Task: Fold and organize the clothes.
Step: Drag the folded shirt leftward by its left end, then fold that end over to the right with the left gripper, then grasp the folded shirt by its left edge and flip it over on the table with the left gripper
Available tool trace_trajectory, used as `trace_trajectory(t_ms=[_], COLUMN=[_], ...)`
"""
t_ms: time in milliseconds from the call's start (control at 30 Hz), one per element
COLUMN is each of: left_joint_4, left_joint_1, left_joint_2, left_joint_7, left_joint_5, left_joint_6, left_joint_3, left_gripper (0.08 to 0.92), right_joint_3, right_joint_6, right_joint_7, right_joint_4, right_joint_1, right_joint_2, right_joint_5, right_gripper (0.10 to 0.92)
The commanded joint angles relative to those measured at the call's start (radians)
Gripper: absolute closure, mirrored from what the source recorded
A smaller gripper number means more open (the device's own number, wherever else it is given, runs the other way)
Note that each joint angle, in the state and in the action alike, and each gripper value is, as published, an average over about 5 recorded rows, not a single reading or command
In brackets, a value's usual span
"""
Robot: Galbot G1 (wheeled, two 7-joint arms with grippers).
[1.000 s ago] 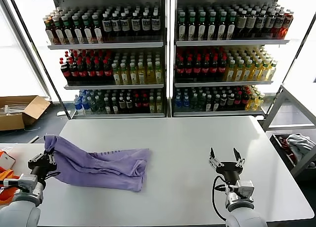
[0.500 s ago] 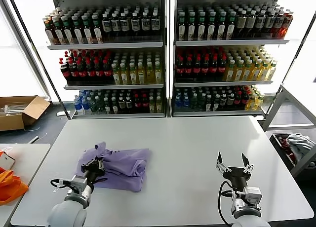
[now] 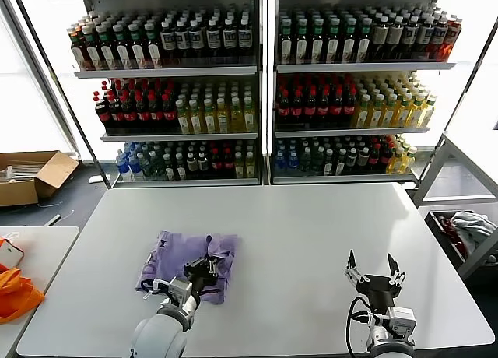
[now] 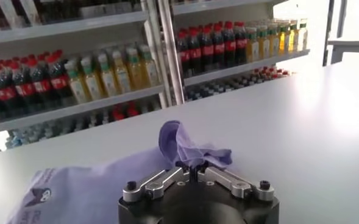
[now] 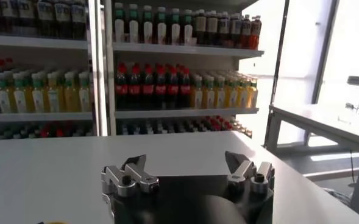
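Shirt: your lavender T-shirt [image 3: 187, 259] lies bunched and partly folded on the white table [image 3: 311, 226], at about 8 o'clock from the table's centre.
Left gripper: your left gripper [image 3: 204, 267] sits over the shirt's near right part, at 5 o'clock on the cloth. The left wrist view shows its jaws pinched together on a raised tuft of the fabric [image 4: 188, 146].
Print: you can see a darker purple graphic [image 4: 38, 198] on the flat part of the shirt.
Right gripper: your right gripper [image 3: 375, 268] hovers at 4 o'clock over bare table, fingers spread wide, holding nothing, well apart from the shirt.
Backdrop: shelves of bottles [image 3: 257, 85] stand at 12 o'clock behind the table.
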Motion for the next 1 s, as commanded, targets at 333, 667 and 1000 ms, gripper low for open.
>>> trace_trajectory(t_ms=[333, 667, 1000], left_joint_4=[-0.049, -0.288, -0.065], left_joint_1=[0.020, 0.062, 0.013], left_joint_2=[-0.043, -0.059, 0.103], left_joint_7=[-0.012, -0.088, -0.081], left_joint_5=[-0.233, -0.688, -0.266], left_joint_6=[-0.016, 0.039, -0.089], left_joint_3=[0.089, 0.042, -0.281], left_gripper=[0.725, 0.439, 0.189], right_joint_3=[-0.013, -0.026, -0.060], right_joint_6=[0.003, -0.002, -0.002], right_joint_7=[0.001, 0.008, 0.008], right_joint_4=[-0.022, -0.036, -0.043], right_joint_1=[0.006, 0.039, 0.057], right_joint_2=[0.005, -0.013, -0.031], right_joint_5=[-0.014, -0.010, -0.002], right_gripper=[0.203, 0.203, 0.203])
